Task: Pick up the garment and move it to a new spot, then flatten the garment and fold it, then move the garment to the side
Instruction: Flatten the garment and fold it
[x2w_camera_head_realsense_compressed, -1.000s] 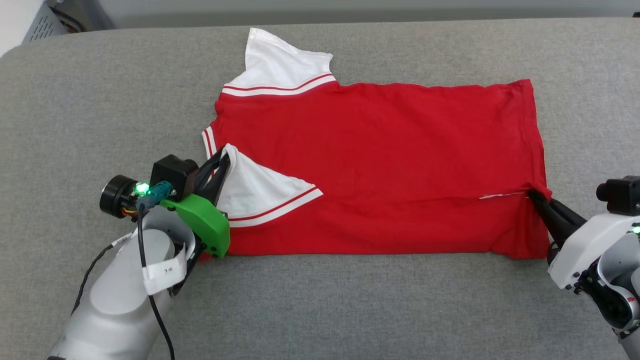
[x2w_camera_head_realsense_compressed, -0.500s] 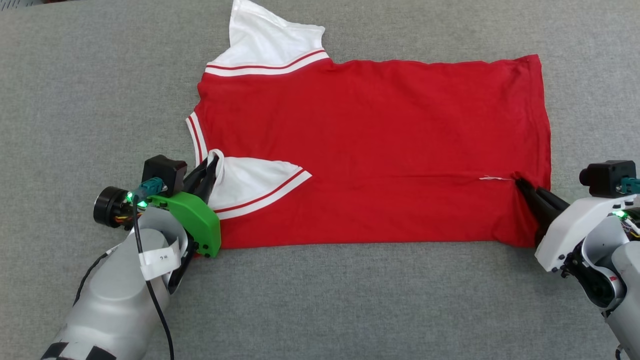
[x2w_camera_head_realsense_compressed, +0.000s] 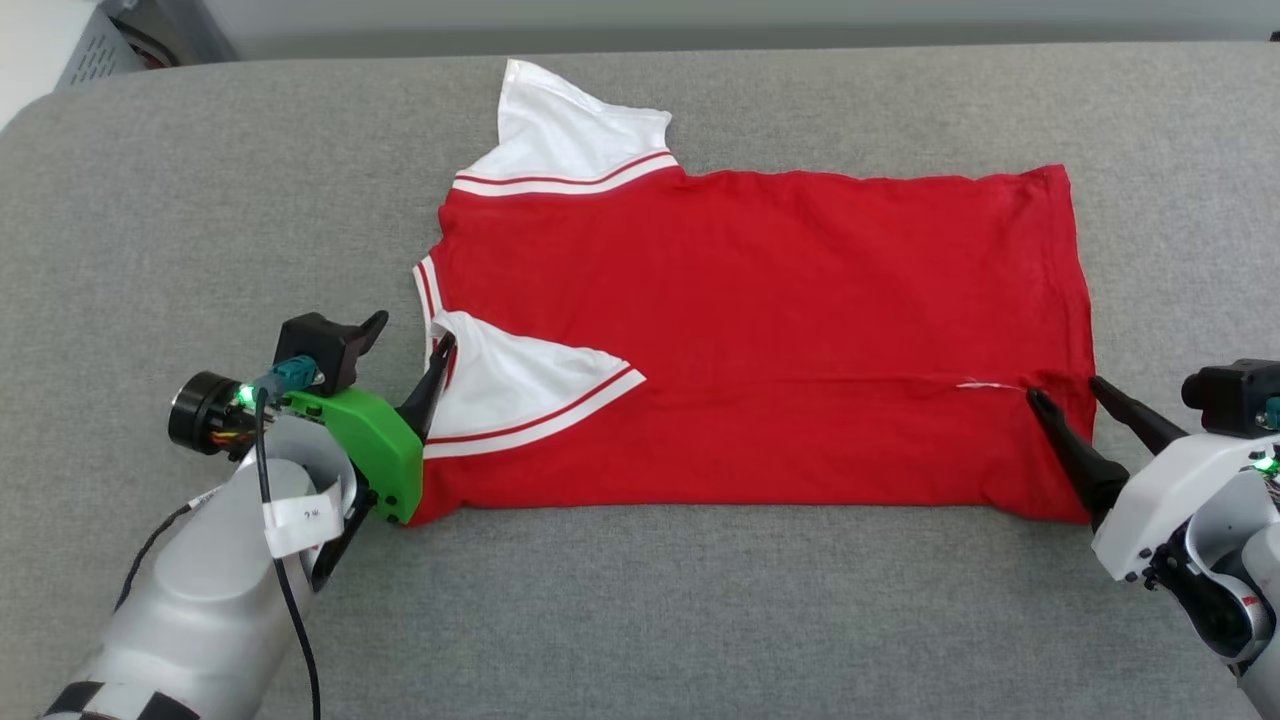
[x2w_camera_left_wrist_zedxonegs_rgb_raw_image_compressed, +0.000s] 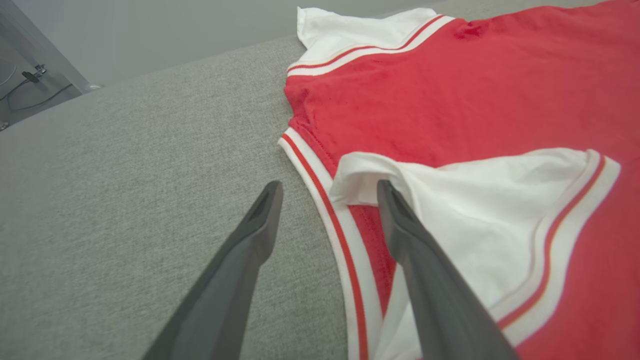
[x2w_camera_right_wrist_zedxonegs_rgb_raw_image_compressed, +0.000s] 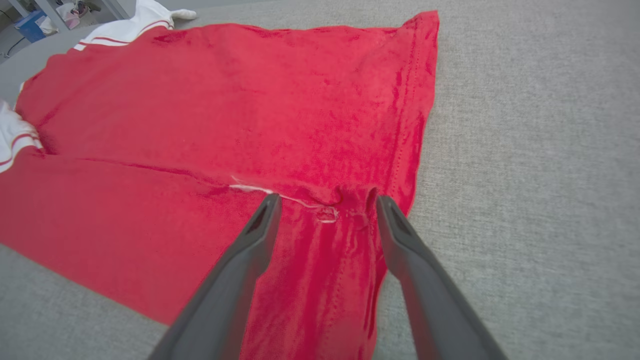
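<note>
Garment (x2w_camera_head_realsense_compressed: 760, 330) flat, left claw (x2w_camera_head_realsense_compressed: 413, 330), right claw (x2w_camera_head_realsense_compressed: 1063, 388) splayed

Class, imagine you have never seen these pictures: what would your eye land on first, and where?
The red garment lies spread flat across the grey cloth surface, one white sleeve folded onto it. At either end an open gripper sits by its edge: the left gripper at the sleeve, the right gripper at the hem.

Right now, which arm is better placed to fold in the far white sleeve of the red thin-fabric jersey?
Probably left. The open left gripper sits at the jersey's collar end, nearer that sleeve; the open right gripper is at the hem.
</note>
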